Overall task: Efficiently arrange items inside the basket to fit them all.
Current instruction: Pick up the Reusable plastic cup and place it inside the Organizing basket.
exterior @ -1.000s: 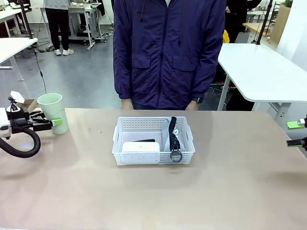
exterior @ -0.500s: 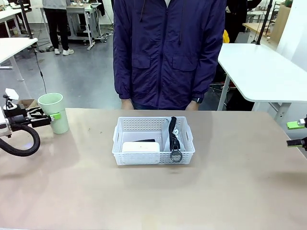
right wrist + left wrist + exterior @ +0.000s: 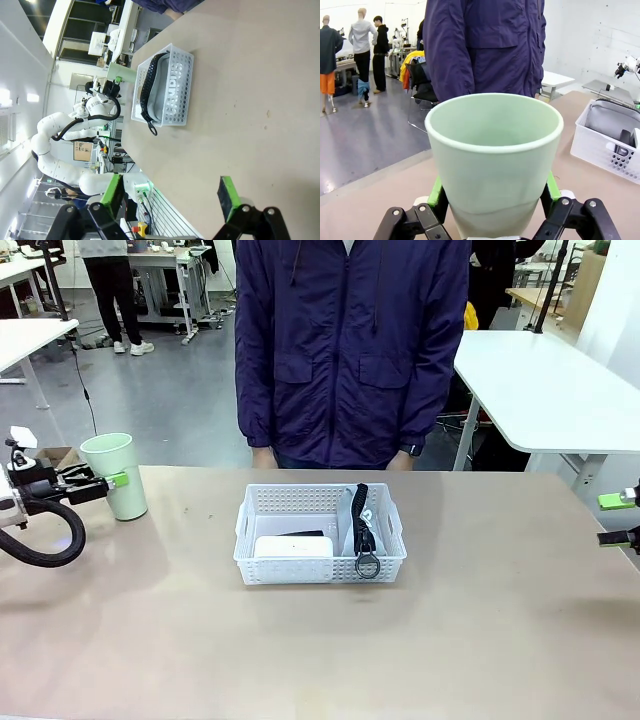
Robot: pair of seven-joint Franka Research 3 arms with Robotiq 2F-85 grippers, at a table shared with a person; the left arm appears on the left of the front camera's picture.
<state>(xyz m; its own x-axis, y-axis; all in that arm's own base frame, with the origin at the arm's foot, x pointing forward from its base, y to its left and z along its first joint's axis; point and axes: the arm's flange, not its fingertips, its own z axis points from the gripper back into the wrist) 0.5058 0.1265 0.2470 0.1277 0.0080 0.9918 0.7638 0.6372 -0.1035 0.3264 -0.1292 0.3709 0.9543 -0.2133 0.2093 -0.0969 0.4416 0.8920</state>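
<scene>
At far left of bench (image 3: pixel 300 650): pale green cup (image 3: pixel 114 475), upright, mouth up, well apart from basket (image 3: pixel 320 540). Rigid, thin-walled, smooth, tapered toward base; judged light and slippery, likely to tip or squirt upward if pinched hard. Best hold judged low on the wall, opposite sides, as presented in left wrist view.

Left hand (image 3: pixel 495 200): green pads on either side of cup's lower wall, flanking it closely; firm clamping not confirmable from the pictures, jaws neither wide nor shut. In front view, left hand (image 3: pixel 100 483) reaching in from left edge, level with cup's middle.

Centre of bench: basket, shallow, white, perforated, stiff. Contents:
- white rounded box (image 3: pixel 293 546), near-left corner, lying flat; hard, easy to slide.
- small black object (image 3: pixel 302 534), just behind box, mostly hidden.
- grey pouch (image 3: pixel 352 515) with black zipper, right side, standing on edge against right wall, ring (image 3: pixel 367 566) hanging over near rim; soft, compressible.

Free room for cup judged scarce: far-left area of basket behind box looks the likeliest spot; cup on its side may fit lower.

Far right edge of bench: right hand (image 3: pixel 170 195), fingers wide apart, holding nothing, well clear of basket.

Far side: person in dark jacket (image 3: pixel 350 350), standing, hands down at bench edge.
</scene>
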